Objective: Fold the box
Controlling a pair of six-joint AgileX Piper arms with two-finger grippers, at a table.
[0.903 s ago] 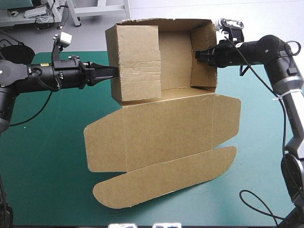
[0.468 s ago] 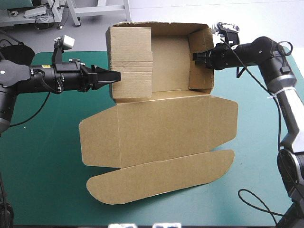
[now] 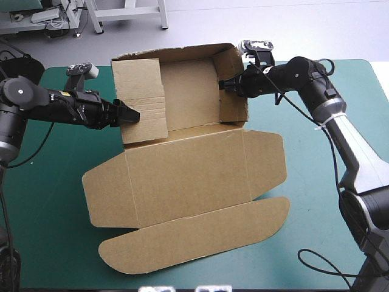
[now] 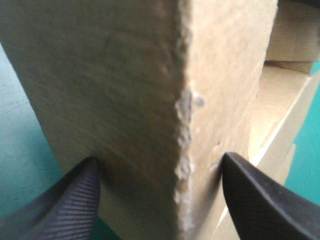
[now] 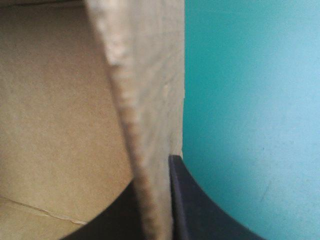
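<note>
The brown box lies in the middle of the table, its tray part at the far side with walls raised and its lid flat toward the near edge. My left gripper is open and straddles the folded left wall, one black finger on each side. On the right wall, about midway along it, my right gripper is shut, the board pinched between its fingers.
The teal-green cover shows on both sides of the box and along the near edge. The box's far wall stands close to the table's far edge.
The box has slid to the left and turned a little, both arms going with it. The left gripper, shut and pointed earlier, has opened and now stands around the left wall.
</note>
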